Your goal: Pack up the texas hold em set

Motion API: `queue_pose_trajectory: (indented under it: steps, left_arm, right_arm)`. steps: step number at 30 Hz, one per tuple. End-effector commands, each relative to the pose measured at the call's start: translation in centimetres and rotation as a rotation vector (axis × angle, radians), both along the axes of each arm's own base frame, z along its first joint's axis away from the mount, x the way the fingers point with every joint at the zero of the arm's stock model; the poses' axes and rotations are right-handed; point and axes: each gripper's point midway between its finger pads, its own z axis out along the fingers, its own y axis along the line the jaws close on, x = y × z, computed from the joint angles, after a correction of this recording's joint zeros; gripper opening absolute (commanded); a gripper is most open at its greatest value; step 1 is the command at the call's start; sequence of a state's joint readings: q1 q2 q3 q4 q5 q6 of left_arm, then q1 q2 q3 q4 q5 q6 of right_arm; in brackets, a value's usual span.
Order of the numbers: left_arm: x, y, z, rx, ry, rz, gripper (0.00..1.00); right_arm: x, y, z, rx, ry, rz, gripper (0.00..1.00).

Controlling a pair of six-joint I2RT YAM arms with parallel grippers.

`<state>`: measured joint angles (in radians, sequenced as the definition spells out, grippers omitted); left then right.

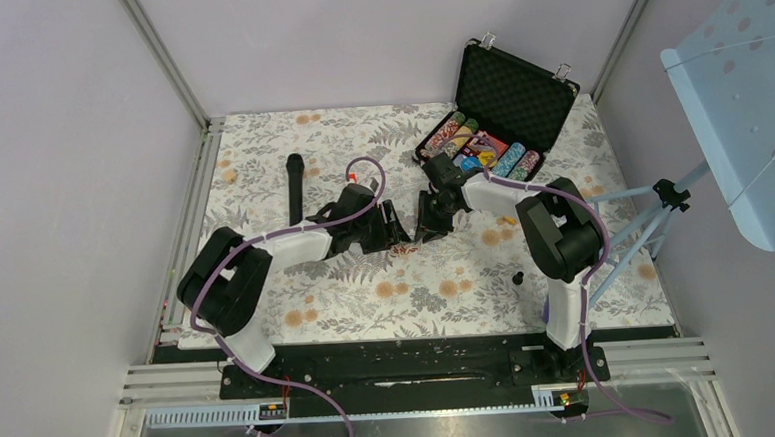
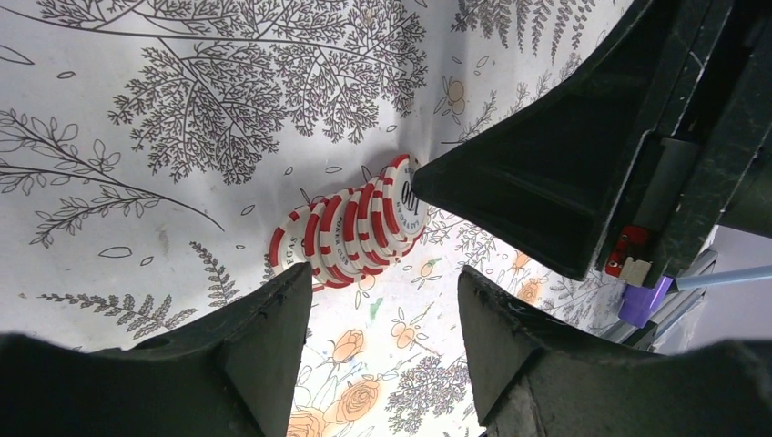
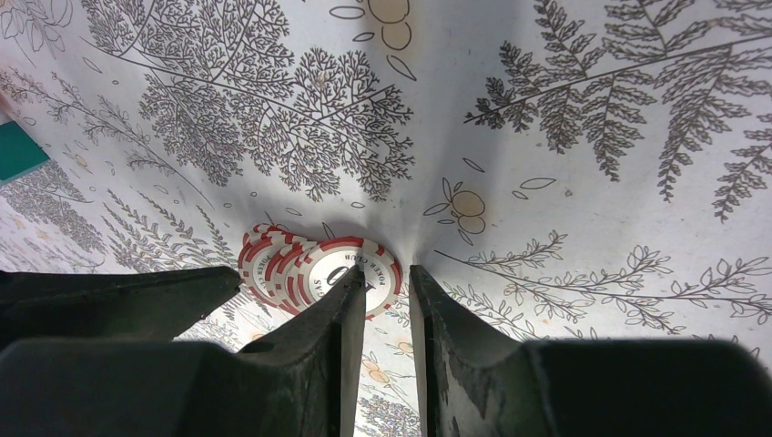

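Red-and-white poker chips (image 2: 350, 238) lie in a slumped row on the floral tablecloth (image 2: 137, 246) between your grippers. Your left gripper (image 2: 382, 282) stands wide, empty, just short of them; your right gripper (image 3: 387, 275) is barely parted, empty, one finger at the end chip. The open briefcase (image 1: 519, 89) sits at the back, right of centre.

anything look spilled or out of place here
A row of red-and-white chips lies slumped and fanned on the floral cloth between the left gripper and right gripper, outside the open case at the back, right of centre, where the other chips sit in neat rows. A black microphone also lies loose on the cloth.
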<state>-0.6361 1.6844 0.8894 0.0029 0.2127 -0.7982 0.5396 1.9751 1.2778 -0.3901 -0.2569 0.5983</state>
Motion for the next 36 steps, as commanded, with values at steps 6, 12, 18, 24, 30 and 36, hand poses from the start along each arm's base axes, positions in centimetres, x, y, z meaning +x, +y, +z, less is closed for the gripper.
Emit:
queue_pose_trajectory:
  steps: [6, 12, 18, 24, 30, 36]
  left_arm:
    - [0.45, -0.11, -0.11, -0.002, -0.020, 0.015, 0.59]
    - [0.59, -0.11, 0.07, 0.001, -0.025, 0.016, 0.59]
    - [0.54, 0.12, -0.41, 0.013, -0.018, 0.025, 0.59]
    - [0.59, 0.12, -0.61, 0.018, -0.013, 0.026, 0.59]
    - [0.53, -0.07, -0.76, 0.012, -0.005, 0.026, 0.59]
    - [0.35, -0.68, -0.54, -0.013, -0.001, 0.020, 0.59]
  right_arm:
    - [-1.72, -0.09, -1.67, -0.036, 0.059, 0.024, 0.31]
    - [-1.72, -0.09, -1.70, -0.035, 0.062, 0.022, 0.31]
    - [-1.68, -0.05, -1.55, -0.034, 0.056, 0.024, 0.31]
    - [-1.69, -0.09, -1.60, -0.033, 0.059, 0.024, 0.32]
    - [-1.73, -0.03, -1.60, -0.033, 0.059, 0.025, 0.32]
    - [-1.71, -0.09, -1.71, -0.035, 0.061, 0.023, 0.31]
